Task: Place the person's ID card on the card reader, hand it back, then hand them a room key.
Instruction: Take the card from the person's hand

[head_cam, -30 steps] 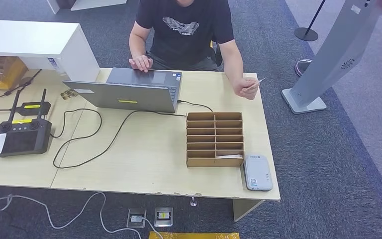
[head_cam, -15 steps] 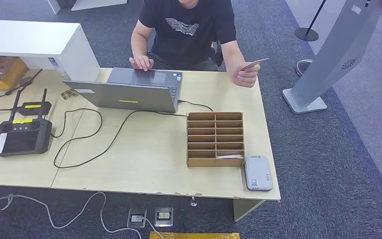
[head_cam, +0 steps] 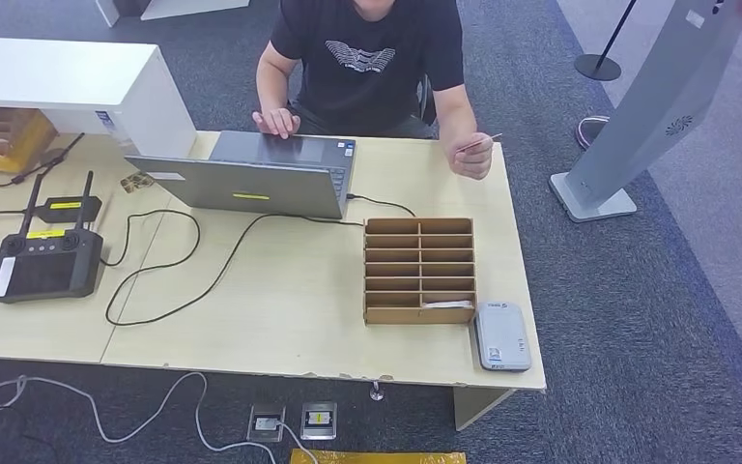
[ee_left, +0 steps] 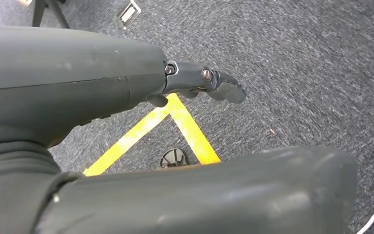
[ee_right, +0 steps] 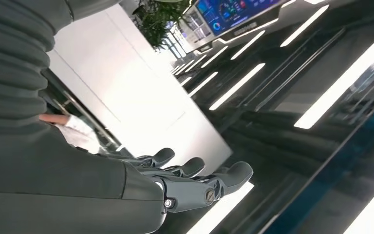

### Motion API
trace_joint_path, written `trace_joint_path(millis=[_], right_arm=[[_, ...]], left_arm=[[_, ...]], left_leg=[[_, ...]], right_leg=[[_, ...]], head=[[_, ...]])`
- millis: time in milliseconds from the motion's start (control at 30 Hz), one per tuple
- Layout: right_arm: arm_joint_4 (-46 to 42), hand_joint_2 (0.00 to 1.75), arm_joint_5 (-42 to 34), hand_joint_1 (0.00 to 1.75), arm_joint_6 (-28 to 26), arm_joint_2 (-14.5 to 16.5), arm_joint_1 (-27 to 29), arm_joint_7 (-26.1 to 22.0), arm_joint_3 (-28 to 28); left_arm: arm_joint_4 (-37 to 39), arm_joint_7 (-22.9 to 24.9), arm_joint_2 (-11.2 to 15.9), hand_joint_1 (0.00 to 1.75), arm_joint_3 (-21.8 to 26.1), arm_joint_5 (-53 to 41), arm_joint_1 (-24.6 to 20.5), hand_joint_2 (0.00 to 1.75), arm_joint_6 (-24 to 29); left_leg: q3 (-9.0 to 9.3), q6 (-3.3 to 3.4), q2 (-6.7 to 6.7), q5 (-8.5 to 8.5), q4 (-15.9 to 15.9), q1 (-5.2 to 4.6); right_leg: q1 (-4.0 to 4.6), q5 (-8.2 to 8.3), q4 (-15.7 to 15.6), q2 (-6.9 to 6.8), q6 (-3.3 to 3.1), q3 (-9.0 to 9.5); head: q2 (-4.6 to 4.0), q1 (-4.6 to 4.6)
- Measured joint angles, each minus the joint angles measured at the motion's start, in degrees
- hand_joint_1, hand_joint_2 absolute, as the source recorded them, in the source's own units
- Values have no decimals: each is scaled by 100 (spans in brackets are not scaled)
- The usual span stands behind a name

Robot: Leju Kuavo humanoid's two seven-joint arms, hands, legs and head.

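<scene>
Sitting on table [head_cam: 280, 319], left to right: remote controller [head_cam: 43, 263], laptop [head_cam: 251, 179], wooden slot organizer [head_cam: 418, 270], card reader [head_cam: 500, 336] just beside it. Being pinched in person's hand [head_cam: 470, 158] above far right table corner: ID card [head_cam: 480, 143]. Hanging over carpet, holding nothing, fingers extended: left hand [ee_left: 195, 85]. Raised, fingers apart, gripping nothing: right hand [ee_right: 175, 187].

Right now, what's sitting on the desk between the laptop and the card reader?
In the head view, the wooden compartment organizer stands between the laptop and the card reader, with a black cable running from the laptop past its far edge.
</scene>
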Motion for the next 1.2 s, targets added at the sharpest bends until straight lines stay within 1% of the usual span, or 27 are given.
trace_joint_path(millis=[67, 133, 233, 333, 400, 467, 600, 700, 800, 867, 1033, 1200], right_arm=[[13, 175, 68, 0, 310, -176, -240, 1, 473], [24, 175, 189, 0, 512, -324, -479, 1, 969], [33, 175, 294, 0, 852, -489, -746, 4, 1612], [46, 175, 195, 0, 1369, -630, -1107, 5, 2266], [74, 175, 27, 0, 1699, -683, -1398, 5, 2798], [146, 175, -165, 0, 1890, -694, -1634, 5, 3321], [371, 175, -716, 0, 2011, -687, -2002, 7, 4148], [557, 175, -1359, 0, 1987, -658, -2211, 8, 4666], [744, 175, -2009, 0, 1958, -606, -2377, 8, 5128], [825, 175, -2209, 0, 1950, -565, -2440, 8, 5344], [991, 175, -2355, 0, 1936, -463, -2557, 7, 5696], [1155, 175, -2354, 0, 1920, -373, -2629, 1, 5927]], left_arm=[[0, 29, 7, 0, -25, -35, 0, 0, -42], [0, 51, 9, 0, -62, -63, 0, 0, -81], [0, 104, 10, 0, -133, -101, 2, 0, -142], [0, 172, 31, 0, -204, -124, 3, 0, -204], [0, 208, 51, 0, -272, -122, 2, 0, -244], [0, 233, 68, 0, -340, -120, 3, 0, -287], [0, 274, 96, 0, -474, -87, 11, 0, -361], [0, 323, 122, 0, -588, -37, 12, 0, -400], [0, 388, 162, 0, -727, 24, 14, 0, -439], [0, 428, 184, 0, -809, 57, 16, 0, -457], [0, 483, 215, 0, -981, 75, 18, 0, -484], [0, 524, 241, 0, -1125, 93, 20, 0, -494]], left_leg=[[1, -1, 0, 0, 0, 0], [4, -1, -3, 1, 0, 1], [3, -1, -8, 2, 0, 1], [1, -2, -8, 1, 0, 1], [3, -2, -6, 2, 0, 2], [3, -3, -10, 3, 0, 2], [0, -5, -16, 6, 0, 3], [-1, -5, -16, 5, 0, 3], [-2, -5, -16, 5, 0, 3], [-3, -5, -17, 5, 0, 3], [-3, -5, -17, 5, 0, 3], [-2, -5, -17, 5, 0, 3]], right_leg=[[0, 0, 0, -1, 0, -2], [1, 0, 0, -3, 0, -3], [2, 0, 1, -7, 0, -4], [2, 0, 1, -5, 0, -5], [2, 0, 1, -4, 0, -6], [3, -1, 1, -8, 0, -7], [4, -1, 1, -14, 0, -7], [4, -1, 1, -14, 0, -7], [4, -1, 1, -15, -1, -8], [4, -1, 1, -15, -1, -9], [4, -1, 1, -15, -1, -9], [4, -1, 1, -15, -1, -9]], head=[[0, -2], [0, -3], [0, -2], [0, -1], [0, -1], [0, -2], [0, -1], [0, 0], [0, 0], [0, -1], [0, -1], [0, 0]])
